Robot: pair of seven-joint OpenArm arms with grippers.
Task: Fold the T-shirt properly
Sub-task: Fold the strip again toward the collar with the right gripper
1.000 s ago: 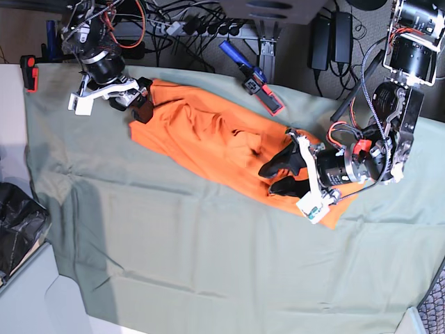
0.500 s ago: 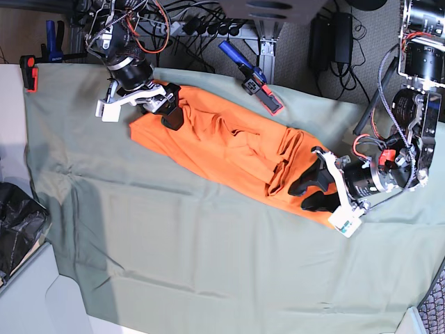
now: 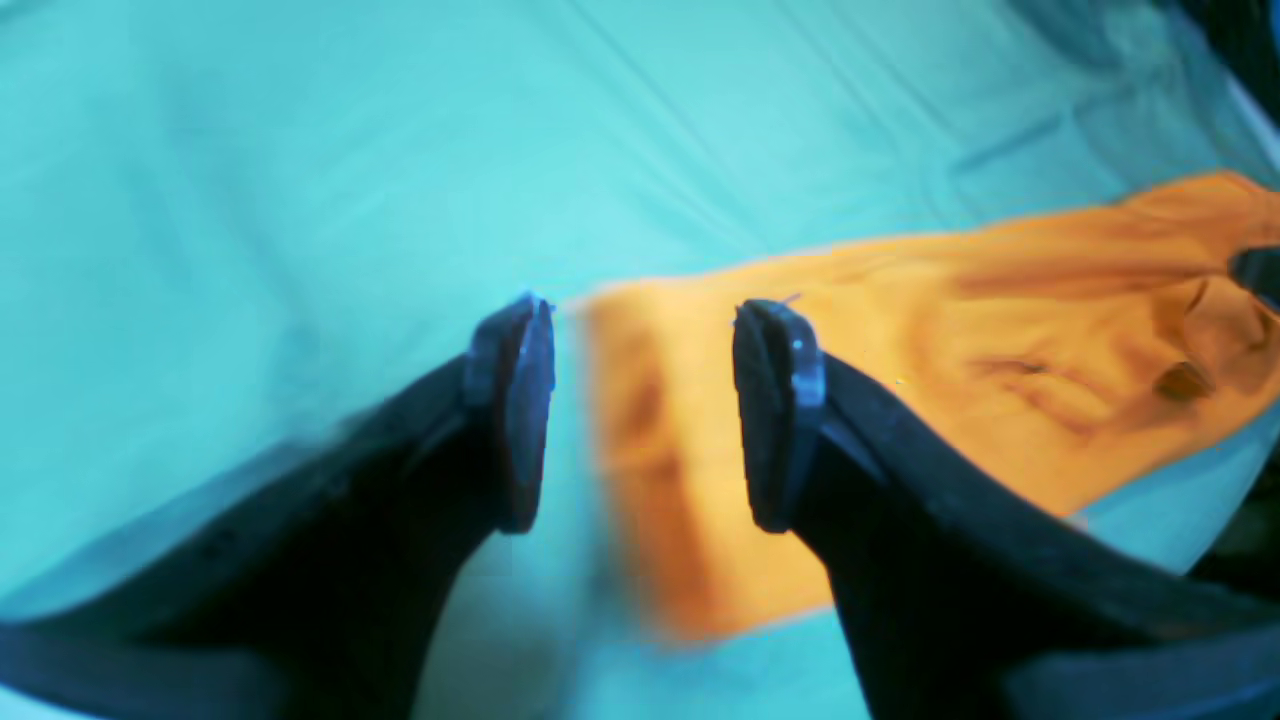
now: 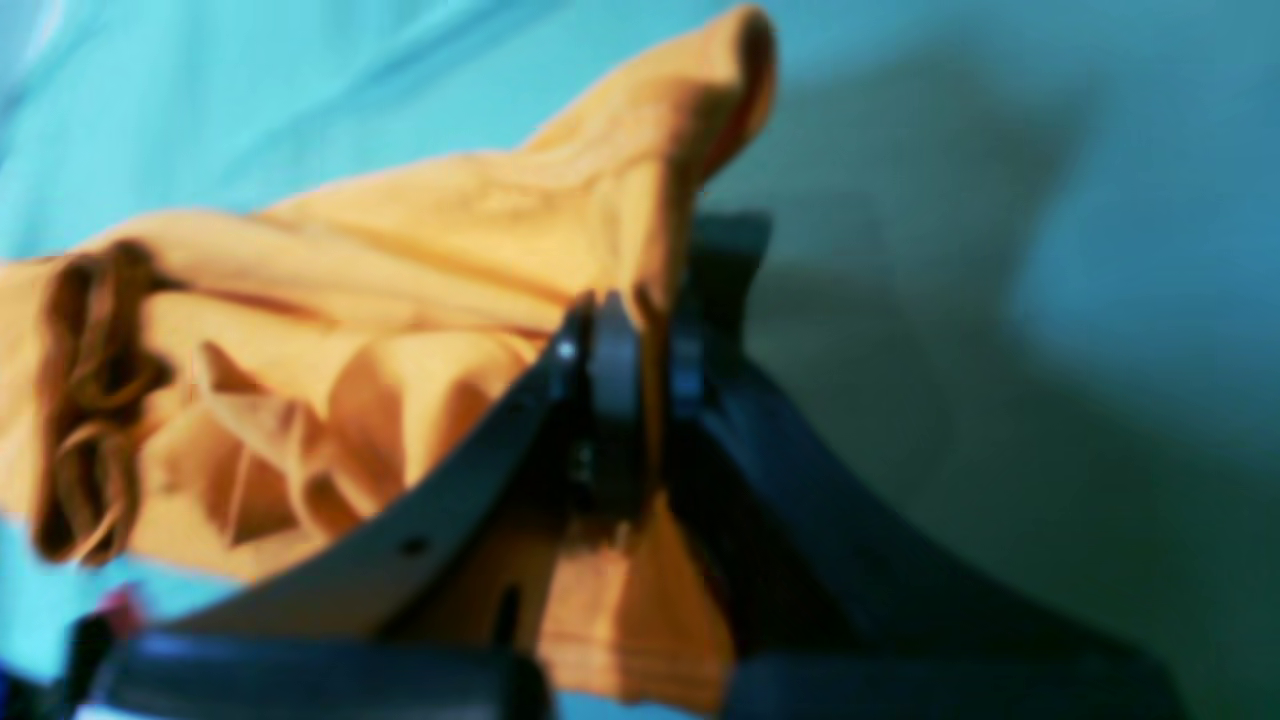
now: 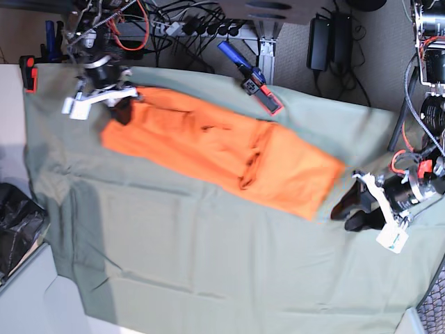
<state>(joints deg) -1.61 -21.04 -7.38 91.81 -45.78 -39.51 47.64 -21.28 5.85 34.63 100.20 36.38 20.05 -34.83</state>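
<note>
The orange T-shirt [image 5: 222,142] lies stretched in a long diagonal band on the sage-green cloth [image 5: 208,257]. My right gripper [image 5: 125,108] is at the shirt's far-left end. In the right wrist view this gripper [image 4: 630,390] is shut on a fold of the shirt [image 4: 400,270]. My left gripper [image 5: 345,214] is open and empty, just off the shirt's right end and low over the cloth. In the left wrist view its jaws [image 3: 640,410] stand apart, with the shirt's end [image 3: 1000,320] showing between and beyond them.
A blue and red clamp tool [image 5: 252,78] lies on the cloth's back edge. A red and black object [image 5: 29,72] sits at the far left. A black bag [image 5: 17,236] lies off the cloth's left side. Cables and a power strip [image 5: 188,24] run behind the table.
My left gripper has drawn back to the right, off the shirt. My right gripper has pulled the shirt's other end to the left. The shirt now lies longer and flatter.
</note>
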